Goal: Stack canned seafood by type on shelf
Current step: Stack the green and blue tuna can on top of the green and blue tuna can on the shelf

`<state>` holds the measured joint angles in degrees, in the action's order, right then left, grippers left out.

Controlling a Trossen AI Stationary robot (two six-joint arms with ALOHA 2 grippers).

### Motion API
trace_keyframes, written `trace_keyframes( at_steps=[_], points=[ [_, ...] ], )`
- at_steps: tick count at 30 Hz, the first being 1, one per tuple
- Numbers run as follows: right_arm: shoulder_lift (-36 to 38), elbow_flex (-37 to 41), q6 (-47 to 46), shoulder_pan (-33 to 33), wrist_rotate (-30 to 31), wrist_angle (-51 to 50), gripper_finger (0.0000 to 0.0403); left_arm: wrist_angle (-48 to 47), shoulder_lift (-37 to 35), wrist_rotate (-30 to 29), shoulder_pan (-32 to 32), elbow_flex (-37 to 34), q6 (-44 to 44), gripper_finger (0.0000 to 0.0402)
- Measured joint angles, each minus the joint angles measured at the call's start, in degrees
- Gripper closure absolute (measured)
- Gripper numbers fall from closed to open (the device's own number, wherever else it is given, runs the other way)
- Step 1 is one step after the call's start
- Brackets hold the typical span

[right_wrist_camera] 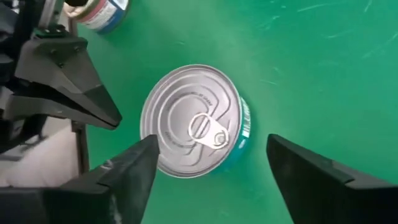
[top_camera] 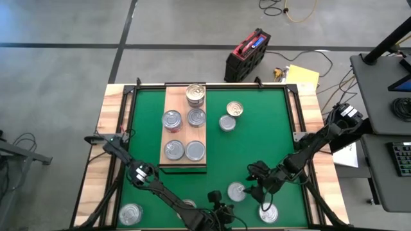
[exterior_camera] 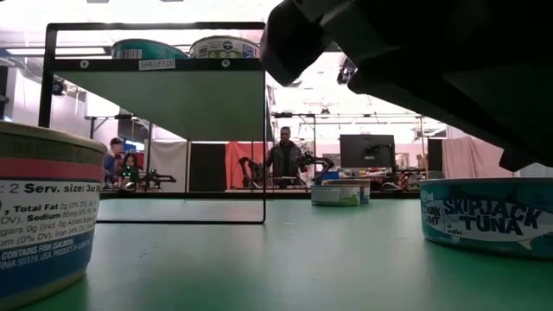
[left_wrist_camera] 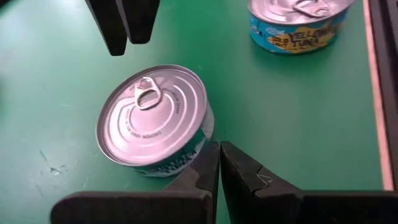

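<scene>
Silver ridged round tin (right_wrist_camera: 194,120), pull-tab lid, between spread right claw (right_wrist_camera: 211,171) fingers

The tabletop (top_camera: 257,141) is covered in flat green. The shelf (top_camera: 180,106) is pale wood with visible grain. A tin (right_wrist_camera: 194,121) between the black fingers of the right gripper (right_wrist_camera: 211,168) has a silver ringed lid and teal side. The same tin (exterior_camera: 486,214) is teal with white "SKIPJACK TUNA" lettering.
</scene>
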<state>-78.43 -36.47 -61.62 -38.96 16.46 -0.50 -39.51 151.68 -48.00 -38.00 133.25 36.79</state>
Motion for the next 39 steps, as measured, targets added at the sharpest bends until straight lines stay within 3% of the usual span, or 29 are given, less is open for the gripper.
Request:
trace_keyframes(
  at_steps=[11,21,28,39],
  points=[
    [-1.63,0.63,-0.54,0.02,1.42,1.04,0.0060,-0.02,0.00,2.35,0.03,-0.02,0.37,0.0402],
    [-5.51,0.63,-0.31,0.02,1.49,4.62,0.0066,0.04,-0.07,1.03,-0.38,-0.98,1.06,0.0402],
    [-5.90,0.63,-0.33,0.01,1.47,4.51,0.0061,1.60,-0.33,-2.61,-0.24,1.16,-6.11,0.0402],
    [-6.03,0.63,-0.29,0.02,1.06,5.55,0.0063,0.83,0.35,0.04,2.51,0.76,-8.82,0.0402]
  ],
)
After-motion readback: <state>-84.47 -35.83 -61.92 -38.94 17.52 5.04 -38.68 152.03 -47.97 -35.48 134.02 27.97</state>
